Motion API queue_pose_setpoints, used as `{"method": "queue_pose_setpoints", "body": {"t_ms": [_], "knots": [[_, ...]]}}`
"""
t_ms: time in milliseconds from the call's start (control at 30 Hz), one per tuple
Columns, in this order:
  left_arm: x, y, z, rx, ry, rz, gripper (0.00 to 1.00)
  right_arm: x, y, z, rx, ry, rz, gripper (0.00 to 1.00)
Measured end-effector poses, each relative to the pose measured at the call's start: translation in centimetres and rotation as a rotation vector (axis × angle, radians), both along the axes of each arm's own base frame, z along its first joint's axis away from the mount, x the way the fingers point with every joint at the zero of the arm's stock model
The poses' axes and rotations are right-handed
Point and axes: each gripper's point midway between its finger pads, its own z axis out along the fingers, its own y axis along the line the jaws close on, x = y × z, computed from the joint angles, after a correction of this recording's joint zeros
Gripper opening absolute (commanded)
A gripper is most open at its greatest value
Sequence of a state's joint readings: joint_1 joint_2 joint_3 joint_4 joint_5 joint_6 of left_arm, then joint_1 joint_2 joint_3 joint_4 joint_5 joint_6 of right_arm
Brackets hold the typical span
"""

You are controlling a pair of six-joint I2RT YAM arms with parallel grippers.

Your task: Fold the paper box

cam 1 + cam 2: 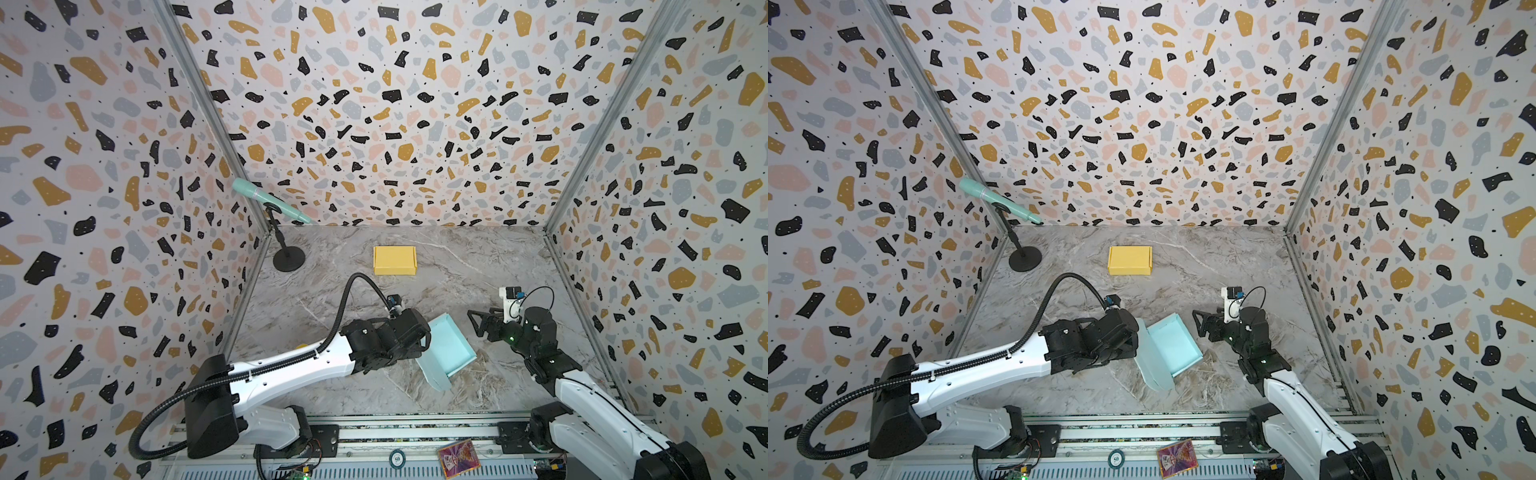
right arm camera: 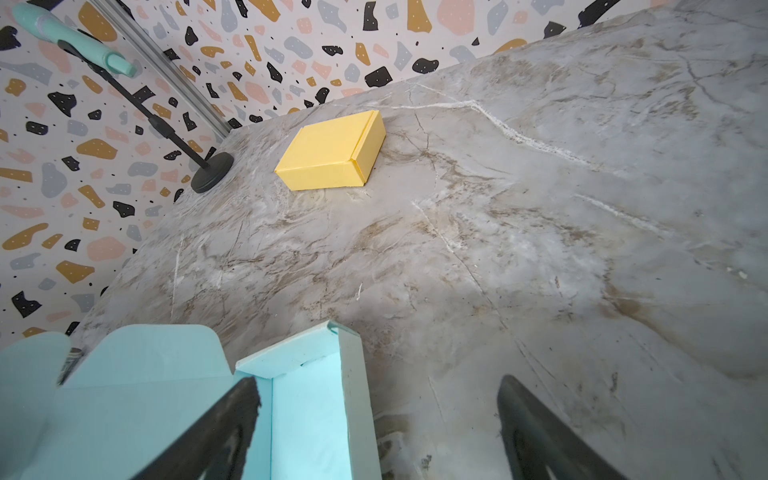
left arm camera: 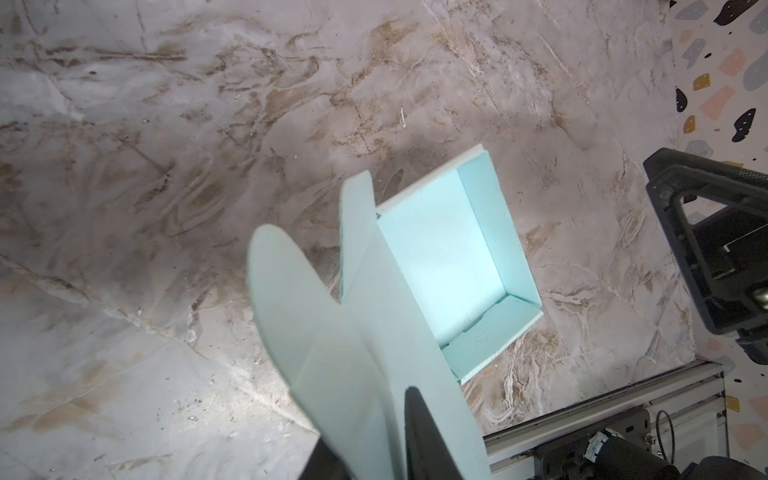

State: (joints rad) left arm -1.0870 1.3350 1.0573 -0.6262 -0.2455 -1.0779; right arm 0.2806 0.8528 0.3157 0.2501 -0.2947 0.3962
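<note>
Left gripper [image 1: 422,343]: found closed on the raised lid [image 3: 374,332] of the light blue paper box [image 1: 451,353], which lies on the marble table [image 1: 332,299] near its front edge, between the two arms. The lid is held upright along the tray's left side, and its rounded side flaps [image 3: 282,291] are seen splayed outward. A risk is noted that these flaps would be caught outside the tray walls if the lid were swung over without their being turned in first. A second risk is noted that the thin panel would be creased away from its hinge line, since it is pinched at a single spot. The tray is not restrained, so it could be dragged or tipped by a pull on the lid. Right gripper [image 1: 474,325]: found with its jaws spread wide, nothing held, just beside the tray's right wall and apart from it; contact would be likely if the box were slid rightward. Containers: the yellow box [image 1: 395,260], farther back, is closed and its contents cannot be determined; the blue tray is seen empty.
</note>
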Motion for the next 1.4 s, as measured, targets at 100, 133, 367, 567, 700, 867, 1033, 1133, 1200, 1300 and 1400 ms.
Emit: {"method": "queue_pose_setpoints", "body": {"t_ms": [100,133,367,567,700,867,1033,1133,1200,1300,1400], "knots": [[0.3,0.1,-0.1,0.009,-0.002,0.000,0.15,-0.2,-0.1,-0.3,-0.005,0.002,-0.003,0.91],[0.4,0.1,-0.2,0.014,-0.002,-0.001,0.14,-0.2,-0.2,-0.3,-0.006,0.001,-0.004,0.91],[1.5,-0.2,-0.1,0.034,-0.012,-0.009,0.06,-0.2,-0.4,-0.2,-0.016,-0.012,-0.012,0.91],[2.9,-0.5,1.2,0.050,-0.033,-0.049,0.00,-0.3,-0.4,0.6,-0.016,-0.045,-0.009,0.91],[4.2,-1.2,3.0,0.105,-0.059,-0.116,0.00,-0.6,-0.5,2.2,-0.003,-0.104,-0.007,0.91],[5.3,-2.7,4.4,0.212,-0.089,-0.261,0.00,-1.4,-0.3,4.7,0.030,-0.222,0.016,0.91],[5.2,-3.1,4.3,0.329,-0.087,-0.422,0.00,-2.2,0.3,5.4,0.059,-0.294,0.064,0.92],[5.0,-3.0,4.1,0.381,-0.084,-0.496,0.00,-2.3,0.9,5.6,0.072,-0.321,0.098,0.92],[5.0,-2.9,3.8,0.408,-0.085,-0.536,0.00,-2.3,1.2,5.9,0.074,-0.341,0.122,0.92],[4.8,-2.8,3.4,0.438,-0.083,-0.590,0.00,-2.2,1.8,5.8,0.060,-0.356,0.158,0.92],[4.6,-2.8,3.3,0.454,-0.089,-0.636,0.00,-2.1,2.4,5.8,0.038,-0.363,0.193,0.92]]}}
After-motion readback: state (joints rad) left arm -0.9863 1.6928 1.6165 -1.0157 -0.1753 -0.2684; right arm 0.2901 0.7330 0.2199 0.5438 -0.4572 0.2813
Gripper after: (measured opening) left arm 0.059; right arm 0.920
